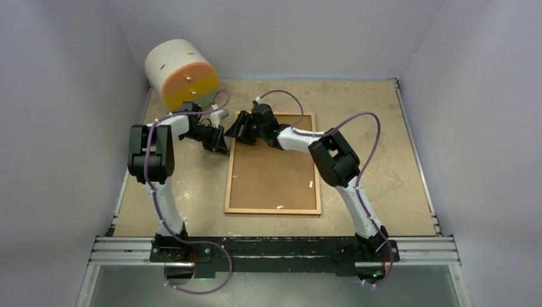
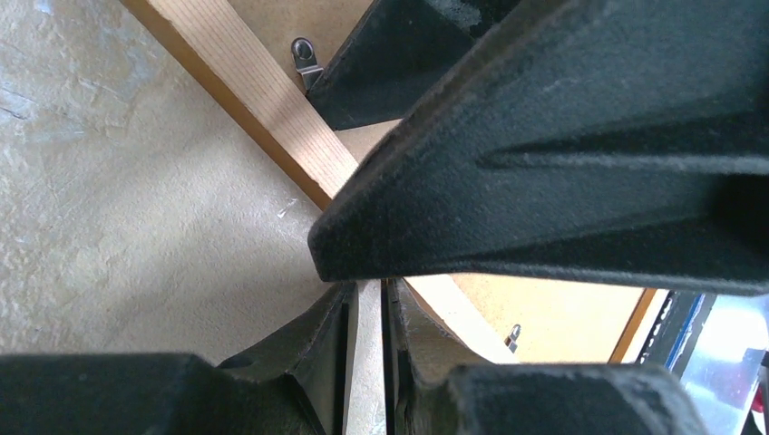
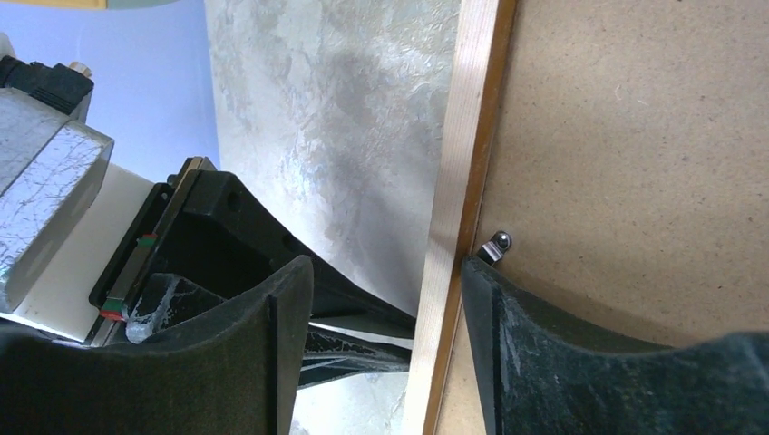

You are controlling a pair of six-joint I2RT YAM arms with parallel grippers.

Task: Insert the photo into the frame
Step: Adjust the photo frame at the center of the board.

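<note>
Drum (image 1: pixel 181 71): a white drum with an orange and yellow end face is sitting at the far left corner of the table (image 1: pixel 377 128).
Left arm (image 1: pixel 152 153): it is rising from its base at the near edge, bending sharply at the elbow and pointing its forearm rightward at the far left corner of the frame.
Left gripper (image 1: pixel 220 144): it is hovering over the table just outside the frame's left rail. Its fingers (image 2: pixel 299 362) are standing nearly together with a pale strip showing in the narrow slit. Whether anything is pinched there cannot be told.
Frame (image 1: pixel 273 210): it is lying flat, back side up, in the middle of the table between the two arms.
Backing board (image 1: pixel 271 173): the brown board is filling the frame's back, and a small metal clip (image 3: pixel 497 243) is sitting at its left edge.
Right gripper (image 1: pixel 236 130): it is straddling the left rail near the far corner with its jaws apart. One of its fingers (image 3: pixel 544 353) is hanging over the board beside the clip, and the other is hanging over the table, close to the left gripper.
Right arm (image 1: pixel 335 160): it is leaning inward from its base, folding at the elbow and stretching leftward across the frame's far end.
Photo: it is not showing in any view.
</note>
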